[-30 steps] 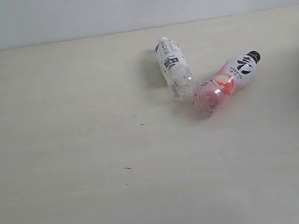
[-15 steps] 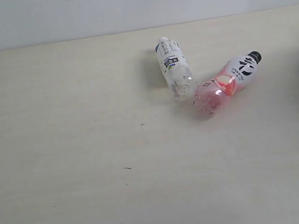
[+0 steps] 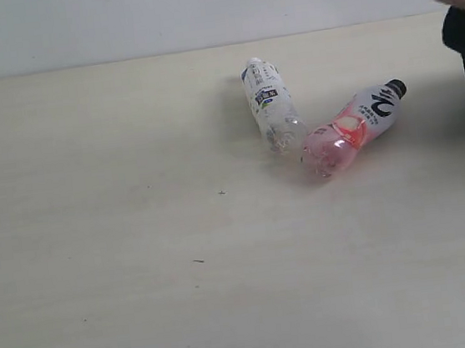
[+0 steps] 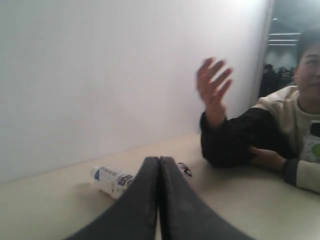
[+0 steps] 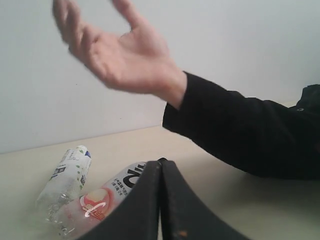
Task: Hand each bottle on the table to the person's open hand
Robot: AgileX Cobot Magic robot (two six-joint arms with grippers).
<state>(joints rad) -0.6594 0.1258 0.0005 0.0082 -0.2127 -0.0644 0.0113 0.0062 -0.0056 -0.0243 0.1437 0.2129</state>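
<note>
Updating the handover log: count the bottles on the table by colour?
clear white-labelled bottle: 1
pink bottle, black cap: 1
Total: 2

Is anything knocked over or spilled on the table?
Yes, two are lying down: the clear plastic bottle with the white label and the pink plastic bottle with the black cap both lie on their sides, bases close together. No puddle shows on the pale beige table.
</note>
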